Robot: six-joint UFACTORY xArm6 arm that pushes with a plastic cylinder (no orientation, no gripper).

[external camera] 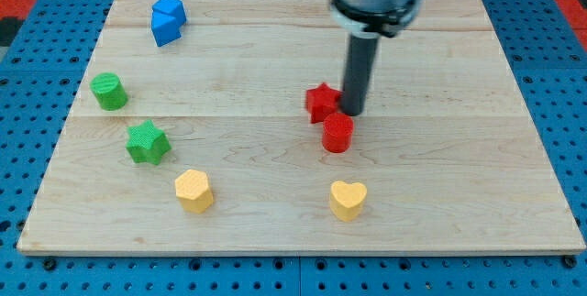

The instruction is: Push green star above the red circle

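My tip sits just beside the red star, on that block's right in the view, and directly above the red circle toward the view's top; whether it actually touches either red block cannot be told. The rod is a plain straight end with no jaws, so there is nothing to spread, press together or pinch. Taking the red circle as the landmark, the green star lies well apart from it, far toward the view's left and very slightly lower, so it is also well apart from my tip. The green cylinder stands farther left of the red circle and higher, above the green star. The blue block, of an angular shape, is up and to the left of the red circle, near the top edge of the wooden board. A yellow heart lies just below the red circle, and a second yellow block lies below and left of it.
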